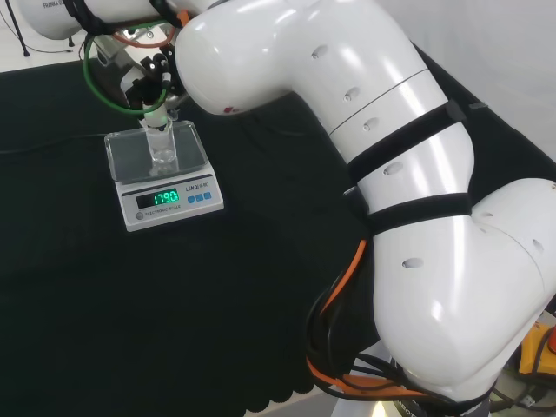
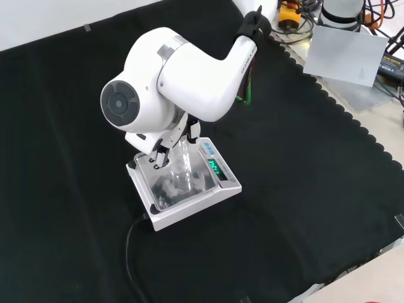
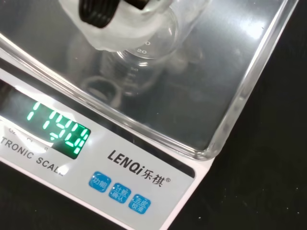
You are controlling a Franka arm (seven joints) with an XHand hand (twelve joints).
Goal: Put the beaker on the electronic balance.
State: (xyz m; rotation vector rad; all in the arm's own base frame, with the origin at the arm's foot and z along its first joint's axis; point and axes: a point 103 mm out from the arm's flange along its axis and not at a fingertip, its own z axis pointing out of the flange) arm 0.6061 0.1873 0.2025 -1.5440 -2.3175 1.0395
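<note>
The hand [image 2: 163, 151] has its fingers curled round the top of the clear beaker [image 2: 182, 165], which stands upright on the pan of the balance [image 2: 218, 190]. In the front view the arm's big white link [image 2: 151, 95] stands just above them, over black cloth [image 2: 303, 189]

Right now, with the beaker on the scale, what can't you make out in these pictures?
- Robot hand: front view, the arm's big white link covers most of it, so its grip is unclear.
- Beaker: head view, rim hidden by the robot hand; clear glass, contents unreadable.
- Scale: wrist view, cut off by the edge.
</note>
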